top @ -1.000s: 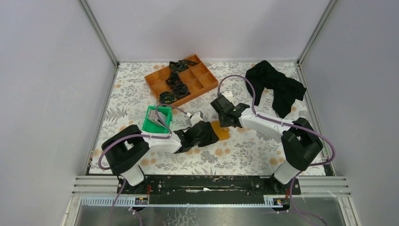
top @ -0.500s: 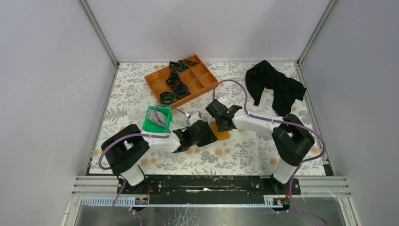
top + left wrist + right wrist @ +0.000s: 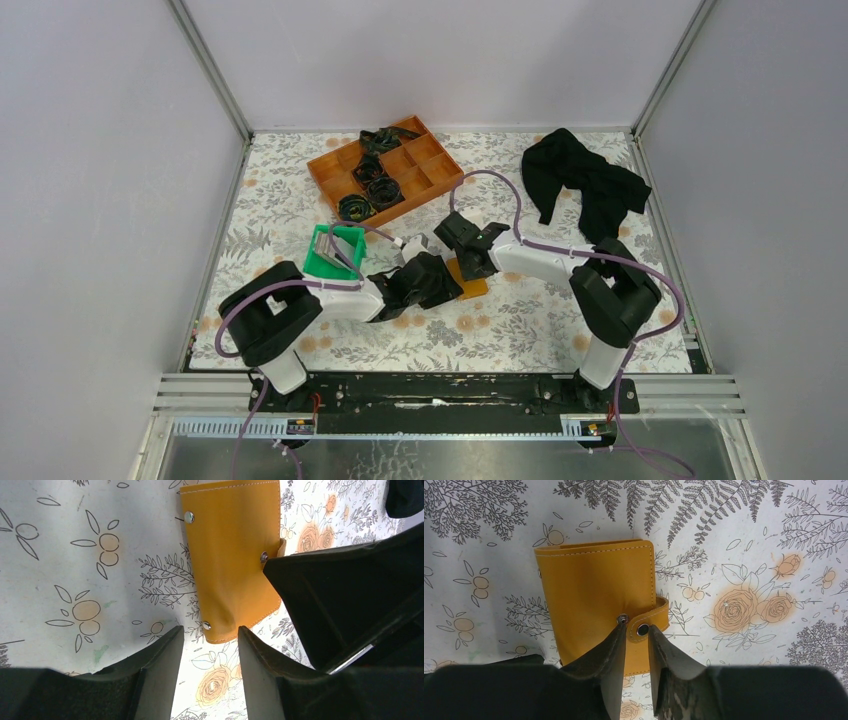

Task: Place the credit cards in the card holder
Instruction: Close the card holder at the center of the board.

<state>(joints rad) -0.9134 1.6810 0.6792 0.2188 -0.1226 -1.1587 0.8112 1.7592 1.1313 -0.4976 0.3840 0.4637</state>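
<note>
The card holder [image 3: 473, 284] is a closed orange wallet lying flat on the floral table between the two grippers. It shows in the left wrist view [image 3: 235, 555] and the right wrist view [image 3: 594, 595]. My right gripper [image 3: 638, 628] is down on the wallet, its jaws a narrow gap apart, one on each side of the snap tab [image 3: 651, 622]. My left gripper [image 3: 210, 636] is open and empty, its fingertips just short of the wallet's near corner. Whitish-grey credit cards [image 3: 328, 244] stand tilted in a green bin [image 3: 337, 262] to the left.
A large orange compartment tray [image 3: 420, 172] holding black coiled bands stands at the back. A black cloth [image 3: 585, 185] lies at the back right. Metal frame posts and grey walls close in the table on three sides.
My right gripper has moved down onto the wallet's snap tab. My left gripper has shifted slightly and stays beside the wallet.
</note>
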